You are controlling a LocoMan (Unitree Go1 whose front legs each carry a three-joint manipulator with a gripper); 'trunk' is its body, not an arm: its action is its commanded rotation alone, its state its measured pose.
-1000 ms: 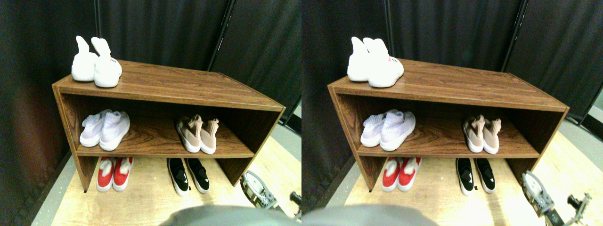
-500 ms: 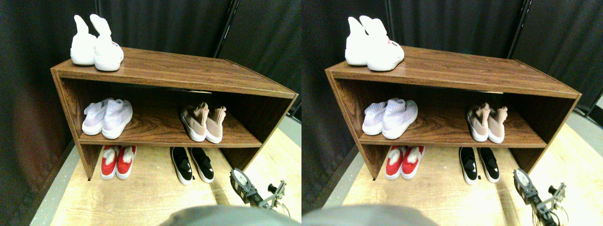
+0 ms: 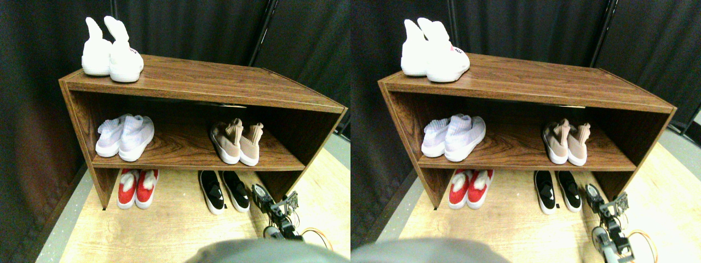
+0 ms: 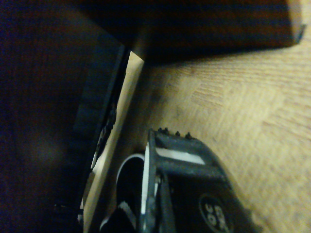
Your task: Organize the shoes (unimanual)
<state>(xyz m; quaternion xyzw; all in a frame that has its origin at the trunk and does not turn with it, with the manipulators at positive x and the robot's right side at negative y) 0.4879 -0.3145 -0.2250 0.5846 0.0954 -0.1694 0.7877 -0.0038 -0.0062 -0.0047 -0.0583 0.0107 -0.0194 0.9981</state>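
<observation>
The shoes (image 3: 238, 143), a beige-tan knit pair with white soles, stand side by side on the right part of the rack's middle shelf (image 3: 181, 150), heels toward me. My right gripper (image 3: 276, 201) hovers low over the floor in front of the rack's lower right corner. It is below the shoes, just right of a black pair and close to it, but well apart from the beige shoes. Its jaws stand spread, with nothing between them. The wrist view shows only one dark jaw frame (image 4: 184, 194), part of a black shoe beside it, wood floor (image 4: 243, 97) and the rack's dark underside.
A lilac-white pair (image 3: 123, 137) sits on the left of the same shelf. An all-white high-collared pair (image 3: 109, 52) stands on the rack top. Red shoes (image 3: 137, 188) and black shoes (image 3: 223, 192) are on the floor under the rack. Dark curtains hang behind.
My gripper has risen and moved left and forward, from the lower right edge toward the rack's lower right corner beside the black shoes. The camera tilted a little early on. The shoes have not moved.
</observation>
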